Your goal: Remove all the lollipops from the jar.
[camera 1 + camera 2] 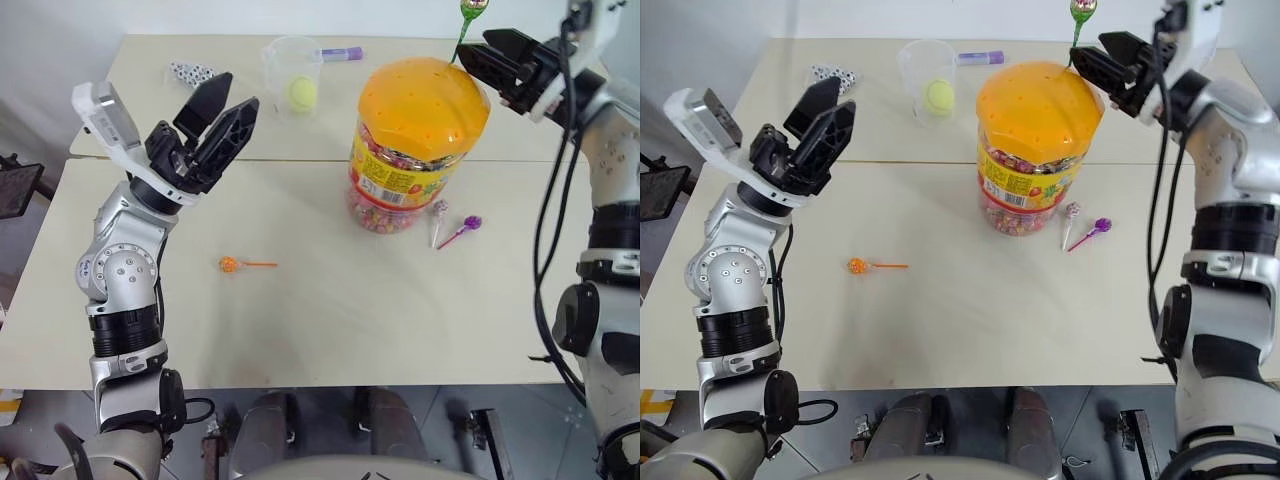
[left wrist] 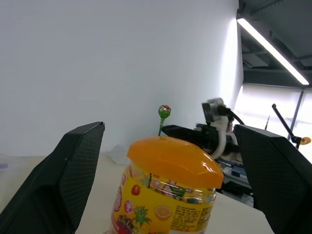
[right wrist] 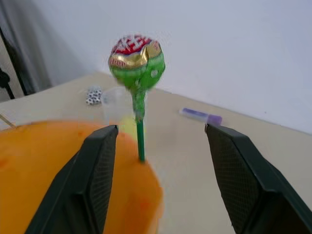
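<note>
Black fingers [image 3: 100, 170] on the right gripper [image 1: 478, 58] are spread, nothing pinched; the green lollipop [image 3: 137, 63] stands between them, stick planted in the jar [image 1: 415, 140] lid's hole. Left gripper [image 1: 225, 110] gapes wide, empty. Orange lollipop [image 1: 231, 264], a purple one and a pale one [image 1: 450, 222] lie on the table [image 1: 330, 320].
</note>
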